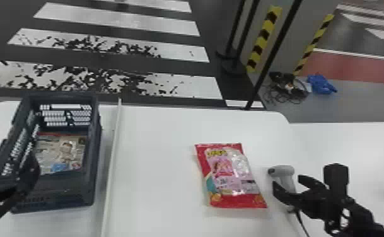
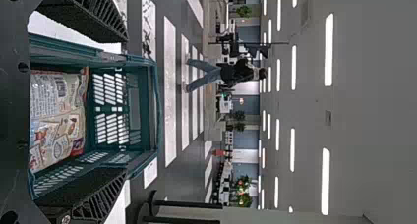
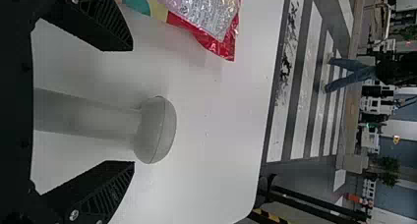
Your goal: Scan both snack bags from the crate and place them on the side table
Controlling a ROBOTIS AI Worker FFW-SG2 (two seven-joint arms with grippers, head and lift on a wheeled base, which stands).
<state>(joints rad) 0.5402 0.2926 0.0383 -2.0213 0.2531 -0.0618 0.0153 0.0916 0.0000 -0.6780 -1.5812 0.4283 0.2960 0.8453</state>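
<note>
Clock: we read it on the head view, 12 pointing away from us.
Right gripper: we have the right gripper (image 1: 290, 185) at 4 o'clock, its two flat black fingers spread wide.
Between its fingers: the pale grey plastic handheld scanner (image 1: 285, 171), head toward 12, handle toward 6; in the right wrist view we see white table on both sides of its handle.
Left gripper: our left gripper (image 1: 24, 177) is at 8 o'clock, over the near left corner of the crate, its fingers wide apart in the left wrist view.
Crate: a dark blue-green, open-topped plastic crate (image 1: 95, 160) with slotted walls, at 9 o'clock on white tabletop.
Bag in crate: we find a flat beige printed snack bag (image 1: 50, 154) with a red edge and a blue patch, on the crate's floor.
Bag on table: the shiny red-and-pink snack bag (image 1: 232, 176) lies flat on the smooth white table (image 1: 156, 151), just to the 9 o'clock side of the scanner.
Divider: a long, thin white strip (image 1: 112, 157) runs from 12 to 6 between crate and red-and-pink bag.
Farther right: another white surface (image 1: 345, 141) spreads at 3 o'clock.
</note>
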